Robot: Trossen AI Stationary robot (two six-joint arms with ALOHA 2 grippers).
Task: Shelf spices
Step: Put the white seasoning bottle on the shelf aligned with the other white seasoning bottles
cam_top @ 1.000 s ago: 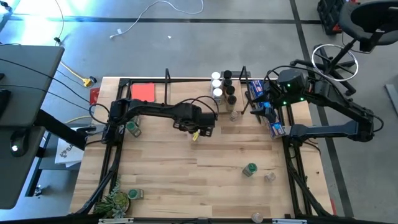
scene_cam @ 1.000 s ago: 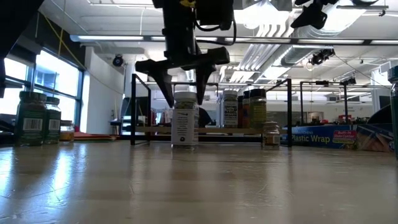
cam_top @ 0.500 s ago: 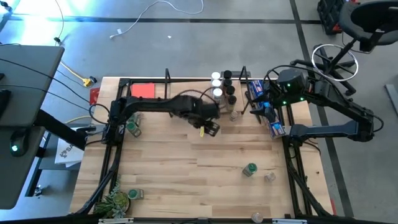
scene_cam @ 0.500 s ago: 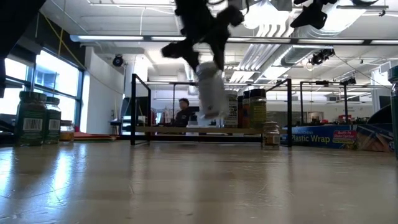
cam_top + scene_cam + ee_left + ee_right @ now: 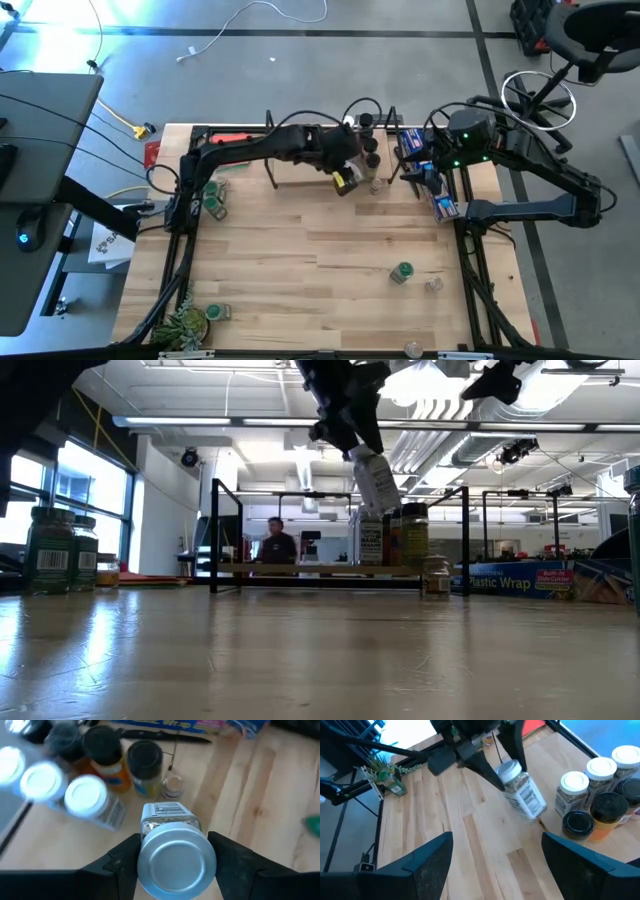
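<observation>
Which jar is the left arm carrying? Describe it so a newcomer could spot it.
Find the shelf at the table's far edge, with jars grouped at its right end. Just in front of that group, the left claw holds a clear jar with a silver lid, tilted in the air; it is the only jar off a surface.

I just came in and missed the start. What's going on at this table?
The left gripper is shut on a spice jar by its silver lid, carrying it tilted in the air toward the shelf, where several jars already stand. The right gripper waits open beside the shelf, near the blue packet. A few jars sit elsewhere on the table, not yet shelved.
</observation>
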